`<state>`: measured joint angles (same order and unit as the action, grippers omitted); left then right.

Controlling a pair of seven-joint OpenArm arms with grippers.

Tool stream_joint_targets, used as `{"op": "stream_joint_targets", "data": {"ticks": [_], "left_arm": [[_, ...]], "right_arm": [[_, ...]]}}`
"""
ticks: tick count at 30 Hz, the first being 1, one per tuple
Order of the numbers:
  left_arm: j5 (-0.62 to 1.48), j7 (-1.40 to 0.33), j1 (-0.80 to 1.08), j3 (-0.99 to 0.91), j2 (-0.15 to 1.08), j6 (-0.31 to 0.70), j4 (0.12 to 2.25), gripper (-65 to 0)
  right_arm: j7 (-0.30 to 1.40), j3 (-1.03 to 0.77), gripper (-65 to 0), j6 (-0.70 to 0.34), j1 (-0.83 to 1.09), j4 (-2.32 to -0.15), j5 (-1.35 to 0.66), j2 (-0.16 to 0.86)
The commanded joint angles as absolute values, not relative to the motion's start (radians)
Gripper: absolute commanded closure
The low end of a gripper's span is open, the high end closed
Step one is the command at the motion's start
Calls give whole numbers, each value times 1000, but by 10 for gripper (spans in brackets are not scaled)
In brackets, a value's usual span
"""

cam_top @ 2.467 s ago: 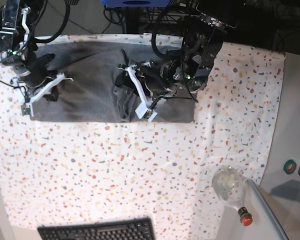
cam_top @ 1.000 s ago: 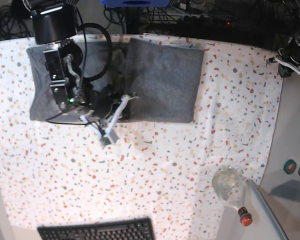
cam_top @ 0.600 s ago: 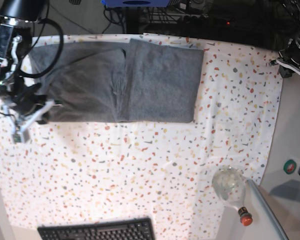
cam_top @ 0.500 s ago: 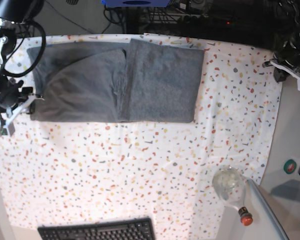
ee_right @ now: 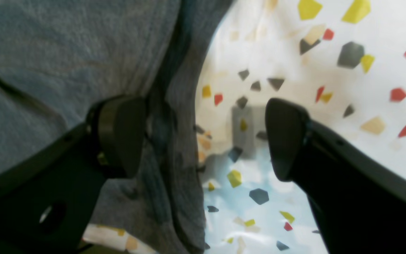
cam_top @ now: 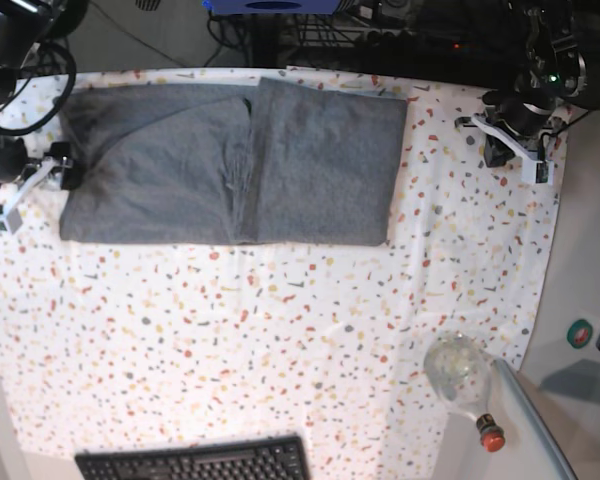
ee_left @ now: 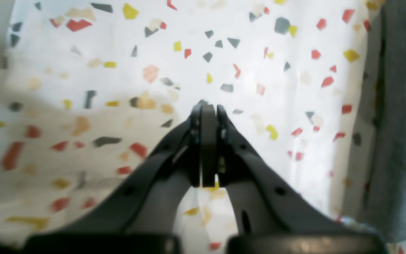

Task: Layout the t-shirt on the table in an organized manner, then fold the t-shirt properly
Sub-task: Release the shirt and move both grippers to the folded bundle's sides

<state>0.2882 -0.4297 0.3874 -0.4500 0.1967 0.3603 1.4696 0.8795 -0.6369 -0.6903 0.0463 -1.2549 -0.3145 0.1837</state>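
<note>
T-shirt: the t-shirt (cam_top: 230,165) lies folded on the far tabletop (cam_top: 280,330).
Right end effector (ee_right: 203,137): spread, straddling the shirt's left edge.
Left end effector (ee_left: 208,113): pressed together, empty, far right.
Tip: pinch every layer, lift evenly.
Change: right arm retreated leftward; left crept inward.

I see the table (cam_top: 280,330), covered by a white cloth speckled with red, yellow and grey flecks. A heather-grey cotton t-shirt (cam_top: 230,165) lies folded flat along its far side. A black keyboard (cam_top: 195,460) sits at the near edge.
</note>
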Motion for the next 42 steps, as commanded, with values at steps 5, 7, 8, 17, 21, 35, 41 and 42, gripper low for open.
{"op": "stream_joint_targets", "data": {"ticks": [5,7,8,17,21,35,41,42], "left_arm": [[294,-407,341,-415,199,364,1419,0],[294,-406,335,-394,197,364,1415,0],[294,-406,335,-378,196,364,1414,0],[294,-406,309,-351,193,364,1405,0],[294,-406,315,-360,197,364,1405,0],[294,-406,308,-349,191,363,1403,0],[294,-406,308,-272,179,357,1403,0],[294,-406,306,-259,179,357,1403,0]], "right_arm": [[869,-645,-500,-698,24,-1259,-323,180],[871,-645,-500,-698,22,-1257,-326,180],[871,-645,-500,-698,21,-1257,-338,180],[915,-644,-500,-698,19,-1156,-521,229],[911,-644,-500,-698,24,-1118,-527,255],[998,-631,-501,-698,27,-1093,-634,228],[1001,-561,-501,-698,31,-1115,-636,222],[1001,-541,-501,-698,42,-1115,-636,222]]}}
